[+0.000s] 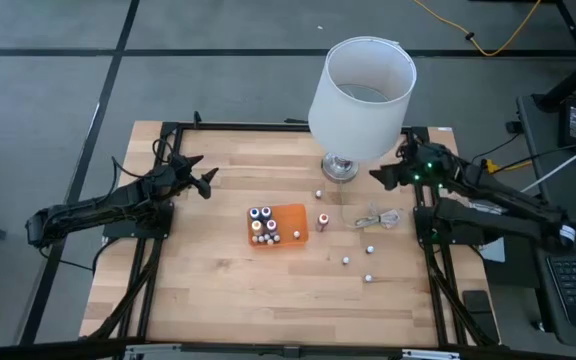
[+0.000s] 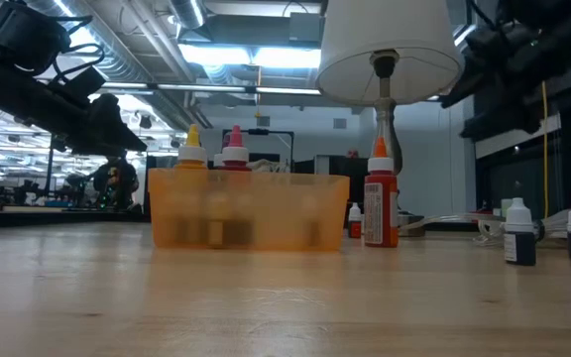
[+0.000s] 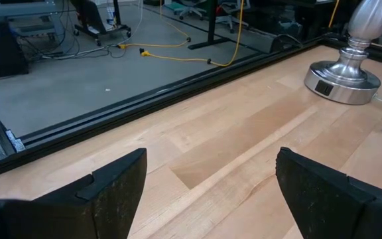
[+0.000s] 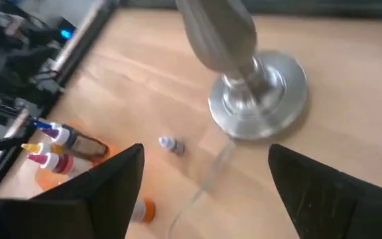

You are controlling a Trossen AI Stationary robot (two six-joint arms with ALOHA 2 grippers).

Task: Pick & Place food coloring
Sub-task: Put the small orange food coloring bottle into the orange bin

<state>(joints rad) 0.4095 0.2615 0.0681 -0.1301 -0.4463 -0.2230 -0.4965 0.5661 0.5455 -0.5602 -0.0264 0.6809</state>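
Note:
Several food coloring bottles stand upright in the orange tray [image 1: 290, 226] at the table's middle. A red bottle [image 1: 323, 221] stands on its base just right of the tray. Smaller loose bottles [image 1: 347, 261] are scattered on the wood to its right and near side, and one lies toward the lamp [image 4: 171, 145]. My left gripper [image 1: 208, 180] hovers open over the far left of the table, with nothing between its fingers [image 3: 111, 192]. My right gripper [image 1: 378, 176] hangs open in the air beside the lamp base [image 4: 257, 93], also with nothing between its fingers.
A table lamp with a white shade [image 1: 361, 95] stands on a silver base [image 1: 340, 168] at the far middle. A coiled white cable [image 1: 378, 218] lies right of the red bottle. Black frame rails [image 1: 158, 250] run along the table's left, right and far edges.

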